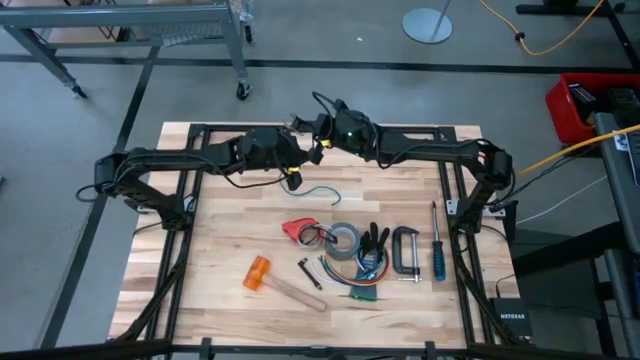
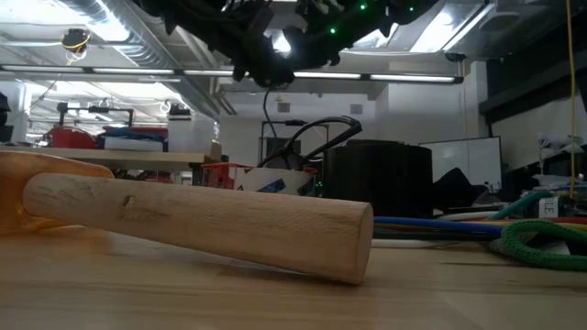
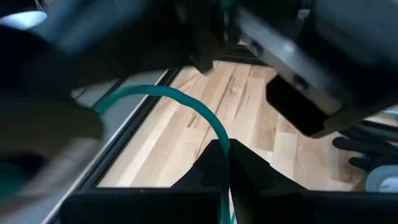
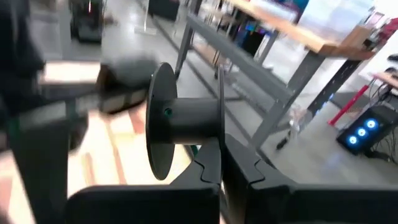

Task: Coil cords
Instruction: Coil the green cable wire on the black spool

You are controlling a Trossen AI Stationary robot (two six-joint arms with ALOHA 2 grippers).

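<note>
A thin teal-dark cord (image 3: 186,102) runs through my left gripper (image 3: 225,148), which is shut on it above the far middle of the table (image 1: 298,152). A loose stretch of the cord (image 1: 322,190) lies curved on the wood just near of both grippers. My right gripper (image 4: 221,148) is shut on a small black spool (image 4: 186,121) with a teal-green dot. It meets the left gripper at the far middle of the table (image 1: 320,130). In the low view both grippers show only as dark shapes at the top (image 2: 266,50). My left gripper pinches the cord (image 3: 222,140) between its two fingers. The cord rises out of the fingertips and bends in an arc away toward the other gripper, clear of the table. My right gripper pinches the spool by the rim of one flange (image 4: 221,134) between its two fingers. The spool's barrel (image 4: 189,124) lies level beside the fingertips, lifted clear of the table.
On the near half of the table lie a hammer with an orange head (image 1: 272,280), a red tool (image 1: 298,230), a tape roll (image 1: 345,240), pliers (image 1: 376,240), a clamp (image 1: 405,250), a blue screwdriver (image 1: 437,255) and a bundle of multi-coloured wires (image 1: 360,288).
</note>
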